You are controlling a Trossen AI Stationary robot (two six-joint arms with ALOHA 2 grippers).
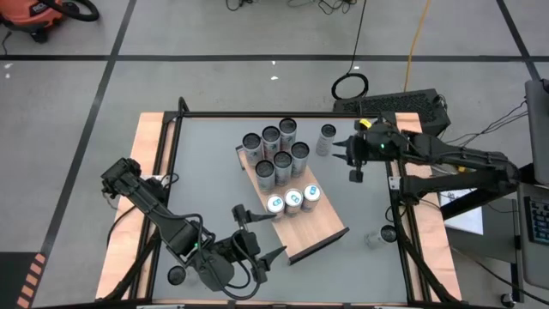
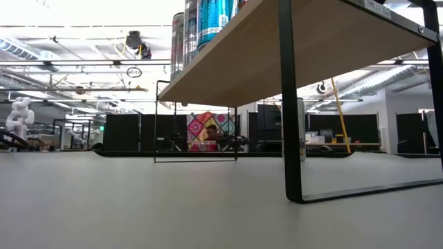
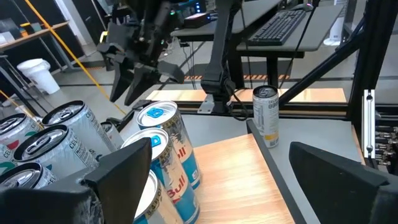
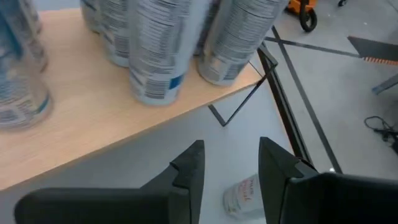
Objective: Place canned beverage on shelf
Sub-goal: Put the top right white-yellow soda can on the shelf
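Note:
The shelf [image 1: 319, 230] is a light wood board on black legs [image 2: 289, 104], set slantwise mid-table. On its far half stand several silver cans [image 1: 276, 150] and a row of three blue-topped cans [image 1: 293, 200]. My left gripper [image 1: 262, 233] hovers open at the shelf's near end, just beside the blue-topped cans [image 3: 165, 146]. My right gripper [image 1: 350, 163] hangs nearly closed in the air off the shelf's far right side. A silver can [image 1: 327, 136] stands on the tabletop close by it and shows below the gap between the fingers [image 4: 242, 196]. Another can [image 3: 266, 115] stands at the table's right edge.
The black table frame [image 1: 403, 232] runs along the right edge, close to the lone can [image 1: 377, 236]. A keyboard [image 1: 399, 105] lies beyond the far right corner. Bare board is left on the shelf's near right part, and grey tabletop [image 1: 202, 172] lies to its left.

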